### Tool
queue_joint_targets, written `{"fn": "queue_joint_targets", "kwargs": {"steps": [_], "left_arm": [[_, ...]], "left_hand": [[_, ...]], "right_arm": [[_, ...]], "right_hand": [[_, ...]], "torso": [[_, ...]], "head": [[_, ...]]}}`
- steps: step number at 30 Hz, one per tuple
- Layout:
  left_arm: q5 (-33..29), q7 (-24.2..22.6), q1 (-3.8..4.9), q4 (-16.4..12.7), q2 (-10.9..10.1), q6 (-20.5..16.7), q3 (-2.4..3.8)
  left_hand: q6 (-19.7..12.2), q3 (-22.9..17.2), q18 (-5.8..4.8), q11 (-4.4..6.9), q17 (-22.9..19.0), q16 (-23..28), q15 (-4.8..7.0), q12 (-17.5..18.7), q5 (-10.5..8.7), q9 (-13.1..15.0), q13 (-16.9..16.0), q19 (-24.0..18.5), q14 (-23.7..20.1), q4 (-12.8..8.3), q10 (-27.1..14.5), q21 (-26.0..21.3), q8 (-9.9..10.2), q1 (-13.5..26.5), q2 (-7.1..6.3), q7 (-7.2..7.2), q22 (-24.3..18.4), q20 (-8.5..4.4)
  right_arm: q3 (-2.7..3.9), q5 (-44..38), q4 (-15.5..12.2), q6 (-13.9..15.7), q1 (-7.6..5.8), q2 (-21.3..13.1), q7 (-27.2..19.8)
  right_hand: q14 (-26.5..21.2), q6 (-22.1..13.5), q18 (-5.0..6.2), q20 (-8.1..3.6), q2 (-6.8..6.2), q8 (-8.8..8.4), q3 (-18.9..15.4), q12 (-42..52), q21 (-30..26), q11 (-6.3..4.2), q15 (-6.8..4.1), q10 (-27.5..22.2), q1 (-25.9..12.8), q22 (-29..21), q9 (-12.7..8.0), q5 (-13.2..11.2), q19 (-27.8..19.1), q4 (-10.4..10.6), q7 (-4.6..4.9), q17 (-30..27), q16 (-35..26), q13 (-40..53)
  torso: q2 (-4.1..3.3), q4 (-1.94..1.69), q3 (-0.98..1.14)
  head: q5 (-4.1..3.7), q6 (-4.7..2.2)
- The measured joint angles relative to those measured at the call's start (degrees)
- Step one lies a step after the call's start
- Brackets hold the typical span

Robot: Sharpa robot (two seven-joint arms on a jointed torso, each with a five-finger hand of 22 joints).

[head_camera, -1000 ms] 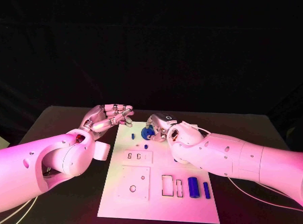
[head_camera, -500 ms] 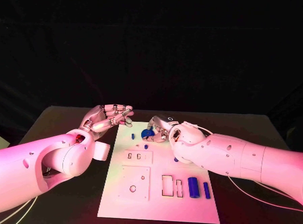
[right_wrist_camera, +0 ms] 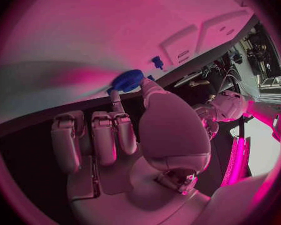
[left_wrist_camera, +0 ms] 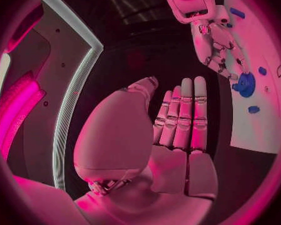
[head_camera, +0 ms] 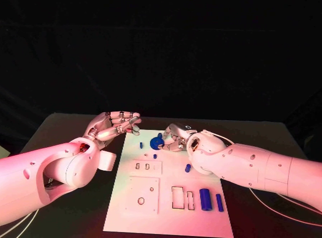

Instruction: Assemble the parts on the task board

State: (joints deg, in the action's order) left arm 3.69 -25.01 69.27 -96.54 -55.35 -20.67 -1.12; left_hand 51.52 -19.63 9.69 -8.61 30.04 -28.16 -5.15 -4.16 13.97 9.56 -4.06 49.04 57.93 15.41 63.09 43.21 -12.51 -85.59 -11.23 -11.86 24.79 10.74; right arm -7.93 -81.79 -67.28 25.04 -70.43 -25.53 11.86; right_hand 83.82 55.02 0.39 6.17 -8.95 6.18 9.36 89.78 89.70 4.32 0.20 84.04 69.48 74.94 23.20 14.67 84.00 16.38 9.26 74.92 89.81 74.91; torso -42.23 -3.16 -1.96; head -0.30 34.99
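Drawing back slightly to the right, the right hand [head_camera: 181, 140] eases off the blue round part [head_camera: 157, 143] on the task board [head_camera: 168, 208], apparently already placed, with the hand moving clear next; left hand [head_camera: 116, 125] hovers empty, fingers loosely curled.

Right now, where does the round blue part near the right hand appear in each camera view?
Head view: round blue part on the far end of the task board, at the right hand.
Left wrist view: at, below that hand's fingers.
Right wrist view: at, touching the fingertips.
Shared landmark: the white board.

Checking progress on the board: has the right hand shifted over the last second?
Yes. The right hand has drawn back slightly toward the robot's right, uncovering the round blue part on the white task board.
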Motion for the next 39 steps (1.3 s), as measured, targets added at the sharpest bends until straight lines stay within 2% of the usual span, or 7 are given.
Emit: {"fn": "queue_joint_targets", "kwargs": {"steps": [5, 9, 13, 18, 27, 32, 39], "left_arm": [[0.0, 0.0, 0.00, 0.2, -0.2, 0.0, 0.00], [0.0, 0.1, 0.00, 0.4, -0.4, 0.0, -0.01], [0.0, 0.1, -0.02, 0.5, -0.3, 0.0, -0.02], [0.0, 0.1, -0.01, 0.7, -0.2, 0.0, -0.02], [0.0, 0.1, -0.02, 1.1, -0.1, 0.2, -0.02], [0.0, 0.1, -0.03, 1.3, 0.0, 0.4, -0.02], [0.0, 0.1, -0.04, 1.5, 0.1, 0.5, -0.03]], "left_hand": [[0.0, -0.2, 0.00, 0.00, 0.0, 0.0, 0.00, 0.0, 0.00, 0.0, 0.0, -0.2, 0.0, 0.2, 0.0, 0.0, 0.0, 0.0, 0.00, 0.00, 0.1, 0.20], [0.0, -0.2, 0.00, 0.00, 0.0, 0.0, 0.00, 0.0, 0.00, 0.0, 0.0, -0.2, 0.0, 0.2, 0.0, 0.0, 0.0, 0.0, 0.00, 0.00, 0.1, 0.21], [0.0, -0.2, 0.00, 0.00, 0.0, 0.0, 0.00, 0.0, 0.00, 0.0, 0.0, -0.2, 0.0, 0.2, 0.0, 0.0, 0.0, 0.0, 0.00, 0.00, 0.1, 0.21], [0.0, -0.2, 0.00, 0.00, 0.0, 0.0, -0.20, 0.0, 0.00, 0.0, 0.0, -0.2, -0.2, 0.2, 0.0, 0.3, 0.0, 0.0, 0.00, 0.00, 0.1, 0.21], [0.0, -0.3, 0.00, 0.00, 0.0, 0.0, -0.20, 0.0, 0.00, 0.0, 0.0, -0.4, -0.2, 0.0, 0.0, 0.3, 0.0, 0.0, 0.00, 0.00, 0.2, 0.00], [0.0, -0.3, 0.00, 0.00, 0.0, 0.0, -0.20, 0.0, 0.00, 0.0, 0.0, -0.4, -0.2, 0.0, 0.0, 0.3, 0.0, 0.0, 0.00, 0.00, 0.2, 0.00], [0.0, -0.3, 0.00, 0.00, 0.0, 0.0, -0.20, 0.0, 0.00, 0.0, 0.0, -0.4, -0.2, 0.0, 0.0, 0.3, 0.0, 0.0, 0.00, 0.00, 0.2, 0.00]], "right_arm": [[0.20, 1.0, -2.9, 3.9, -0.05, -3.5, -1.1], [0.50, 3.0, -6.8, 6.3, -1.01, -7.5, -2.8], [0.66, 5.8, -10.6, 6.6, -2.15, -13.1, -4.7], [0.72, 9.5, -12.8, 4.5, -2.95, -19.2, -7.1], [0.61, 12.6, -12.7, -0.4, -2.05, -25.1, -11.3], [0.59, 12.9, -11.1, -1.5, -1.11, -25.4, -12.5], [0.54, 13.0, -8.7, -2.1, -0.03, -23.8, -13.5]], "right_hand": [[0.0, 0.0, 0.00, 0.00, -0.58, 0.00, 0.6, 0.0, 0.0, 0.00, 0.00, 0.0, 1.6, 0.0, -0.1, 0.3, 0.0, -0.2, 0.00, 0.0, 0.0, 0.0], [0.0, 0.0, 0.00, 0.00, -0.94, -0.27, 0.9, 0.0, 0.0, 0.00, 0.00, 0.0, 1.9, 0.0, -0.1, 0.5, 0.0, -0.2, 0.00, 0.0, 0.0, 0.0], [0.0, 0.0, 0.00, 0.00, -1.44, -0.27, 1.9, 0.0, 0.0, 0.00, 0.00, 0.0, 4.1, 0.0, -0.2, 0.5, 0.0, -0.8, 0.00, 0.0, 0.0, 0.0], [0.0, 0.0, 0.00, 0.00, -2.19, -0.27, 3.7, 0.0, 0.0, 0.00, 0.00, 0.0, 8.7, 0.0, -0.4, 0.5, 0.0, -2.6, 0.00, 0.0, 0.0, 0.0], [0.0, 0.0, 0.00, 0.00, -4.18, -0.89, 5.1, 0.0, 0.0, -0.01, 0.00, 0.0, 12.0, 0.0, -0.8, 0.8, 0.0, -4.1, 0.00, 0.0, 0.0, 0.0], [0.0, -0.2, 0.00, -0.01, -4.49, -0.89, 5.1, 0.0, 0.0, -0.01, 0.00, 0.0, 12.3, 0.0, -0.9, 0.5, 0.0, -4.1, 0.19, 0.0, 0.0, 0.0], [0.0, -0.2, 0.00, -0.01, -4.26, -1.10, 5.3, 0.0, 0.0, -0.01, 0.00, 0.0, 12.5, 0.0, -1.0, 0.5, 0.0, -4.2, 0.19, 0.0, 0.0, 0.0]], "torso": [[0.10, 0.23, 0.09], [0.28, 0.61, 0.18], [0.53, 1.10, 0.29], [0.78, 1.62, 0.39], [1.12, 2.35, 0.69], [1.15, 2.45, 0.86], [1.12, 2.34, 0.88]], "head": [[0.10, -0.15], [0.13, -0.30], [0.02, -0.30], [-0.11, -0.29], [-0.31, 0.12], [-0.14, 0.25], [-0.07, 0.49]]}}
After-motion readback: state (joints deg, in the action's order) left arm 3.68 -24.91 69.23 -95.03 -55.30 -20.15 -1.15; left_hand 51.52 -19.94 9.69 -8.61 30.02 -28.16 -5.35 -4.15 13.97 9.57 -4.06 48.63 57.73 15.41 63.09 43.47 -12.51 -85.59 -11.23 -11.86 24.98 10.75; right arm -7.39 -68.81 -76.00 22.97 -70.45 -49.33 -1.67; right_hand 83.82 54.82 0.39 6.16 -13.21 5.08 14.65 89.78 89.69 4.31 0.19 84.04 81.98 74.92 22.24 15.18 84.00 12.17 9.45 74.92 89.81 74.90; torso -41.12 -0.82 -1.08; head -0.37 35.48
